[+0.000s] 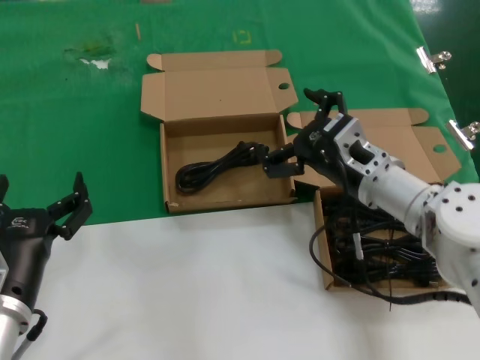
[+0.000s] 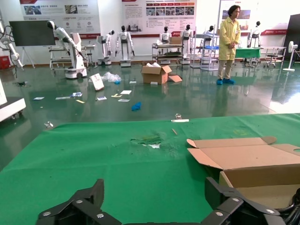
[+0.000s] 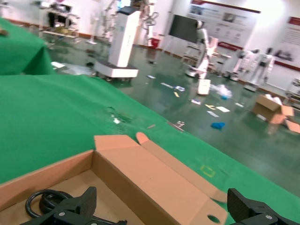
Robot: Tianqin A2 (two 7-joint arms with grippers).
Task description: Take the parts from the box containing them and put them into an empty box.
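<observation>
One black cable bundle (image 1: 217, 169) lies on the floor of the left cardboard box (image 1: 225, 199). Several more black cables (image 1: 379, 251) fill the right box (image 1: 324, 247). My right gripper (image 1: 298, 131) is open and empty, hovering over the left box's right wall, its lower finger close to the cable's plug end. In the right wrist view the gripper (image 3: 161, 204) is spread wide above the box's flap (image 3: 150, 176), and the cable's loop (image 3: 40, 201) shows beside one finger. My left gripper (image 1: 39, 186) is open and empty, parked at the front left.
The boxes sit where the green cloth (image 1: 75, 112) meets the white table front (image 1: 187, 285). Both boxes have raised flaps. Metal clips (image 1: 433, 58) hold the cloth at the right edge. The left wrist view shows the open left gripper (image 2: 154, 193) over green cloth, with the left box (image 2: 253, 161) beside it.
</observation>
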